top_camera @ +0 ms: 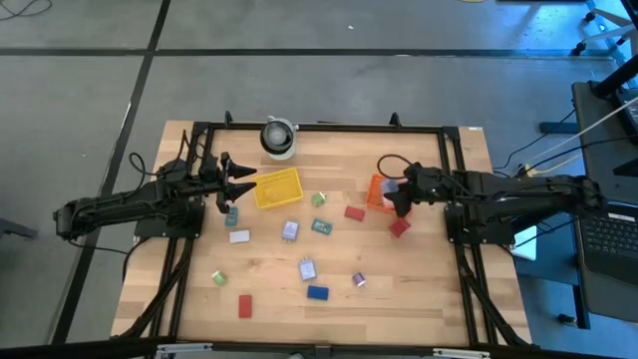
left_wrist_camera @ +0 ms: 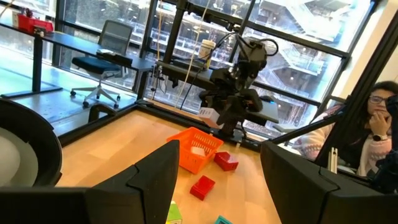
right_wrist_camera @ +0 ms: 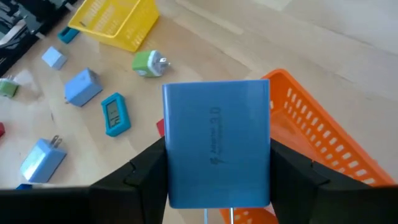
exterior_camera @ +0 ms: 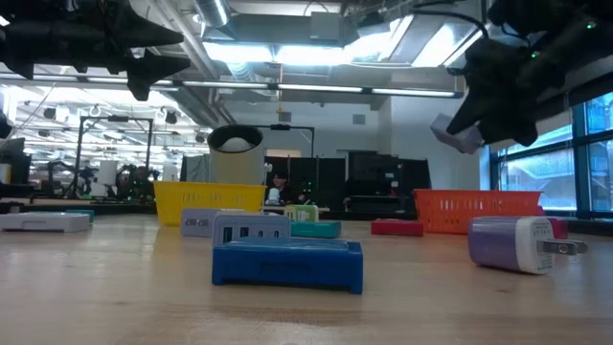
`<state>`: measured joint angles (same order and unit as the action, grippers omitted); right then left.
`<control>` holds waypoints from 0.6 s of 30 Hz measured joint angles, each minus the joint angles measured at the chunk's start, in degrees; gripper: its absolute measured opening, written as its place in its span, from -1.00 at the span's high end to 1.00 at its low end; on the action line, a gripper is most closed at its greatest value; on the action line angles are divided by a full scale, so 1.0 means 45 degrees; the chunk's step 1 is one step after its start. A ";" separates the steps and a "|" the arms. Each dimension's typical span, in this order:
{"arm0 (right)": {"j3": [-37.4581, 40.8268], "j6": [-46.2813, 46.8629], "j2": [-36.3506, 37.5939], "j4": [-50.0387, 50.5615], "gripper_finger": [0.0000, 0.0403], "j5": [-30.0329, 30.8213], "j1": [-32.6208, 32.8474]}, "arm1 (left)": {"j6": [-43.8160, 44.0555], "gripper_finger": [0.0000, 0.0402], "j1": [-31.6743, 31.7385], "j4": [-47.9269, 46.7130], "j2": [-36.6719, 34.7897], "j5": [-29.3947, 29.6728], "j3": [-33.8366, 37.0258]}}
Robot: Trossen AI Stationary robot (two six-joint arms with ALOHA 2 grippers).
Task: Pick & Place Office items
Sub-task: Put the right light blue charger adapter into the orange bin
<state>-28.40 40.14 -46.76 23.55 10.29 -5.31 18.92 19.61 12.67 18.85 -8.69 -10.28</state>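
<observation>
Right gripper (right_wrist_camera: 217,186) clamped on a blue charger block (right_wrist_camera: 216,149), held in the air over the orange mesh basket (top_camera: 377,191), at roughly three o'clock on the table in the high view. Step in hand, by the look of it: carrying a picked item to its bin. Next move likely calls for parting the fingers and letting the block drop inside; worth keeping the block clear of the basket rim, which sits close under it.

Left gripper (top_camera: 236,181) hovering with fingers apart and nothing between them, at about nine o'clock, just beside the yellow mesh basket (top_camera: 276,188).

Farther out, still on the wood: a red block (top_camera: 354,212) and another red block (top_camera: 399,227) near the orange basket, a teal piece (top_camera: 321,227), a lavender charger (top_camera: 290,230), a white block (top_camera: 239,236), a blue block (top_camera: 317,292) toward six o'clock. A tall grey container (top_camera: 279,138) at twelve o'clock. Nothing seen between the held block and the basket opening.
</observation>
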 joint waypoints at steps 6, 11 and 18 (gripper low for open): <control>0.0000 -0.0125 -0.0280 0.0022 -0.04 -0.0461 -0.0649 | 0.0432 -0.10 -0.0003 0.0000 0.0212 0.0000 0.0000; 0.0000 -0.0180 -0.1150 0.0000 -0.04 -0.0867 -0.0908 | 0.0385 -0.10 -0.0003 -0.0006 0.0610 0.0004 -0.0205; 0.0000 -0.0471 -0.2428 -0.0243 -0.04 -0.0969 -0.1317 | -0.0193 -0.10 -0.0003 -0.0575 0.1403 0.0005 -0.1082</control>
<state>-28.40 38.02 -57.69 22.46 5.93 -11.24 18.05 19.59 10.08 25.16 -8.67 -15.15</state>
